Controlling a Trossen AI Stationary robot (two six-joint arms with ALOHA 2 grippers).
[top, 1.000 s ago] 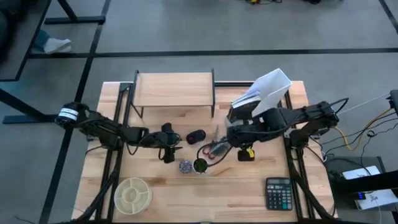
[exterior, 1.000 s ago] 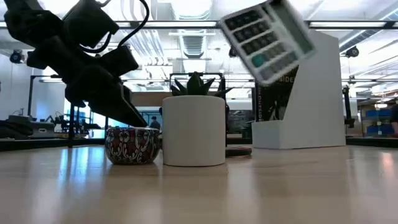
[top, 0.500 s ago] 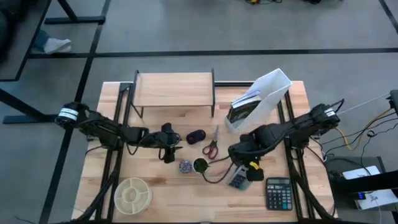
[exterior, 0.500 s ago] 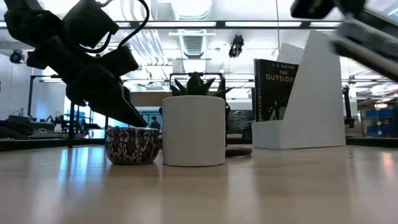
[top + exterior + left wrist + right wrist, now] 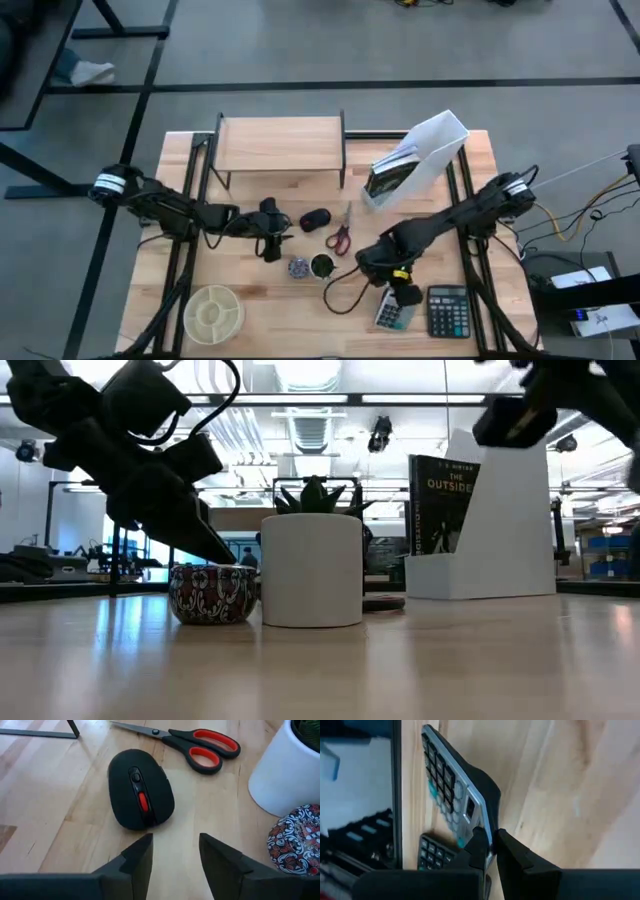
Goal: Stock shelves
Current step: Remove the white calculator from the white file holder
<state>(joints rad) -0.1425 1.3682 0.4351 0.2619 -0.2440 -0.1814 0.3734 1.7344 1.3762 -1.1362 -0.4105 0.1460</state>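
My left claw [image 5: 172,855] hangs with its fingers apart just short of the black mouse [image 5: 141,789], touching nothing. Behind it, at the desk's [image 5: 300,310] far edge, stands the shelf [image 5: 280,143], its pale wood top bare on thin black legs. My right claw [image 5: 490,845] is clamped on a grey calculator [image 5: 455,785], its lower part hidden, beside a dark calculator [image 5: 447,310].

The right claw [image 5: 398,305], clamped on a silver calculator [image 5: 393,313], has swung from beside the white file holder [image 5: 430,150] down to the bench's near edge, next to the black calculator [image 5: 447,310].
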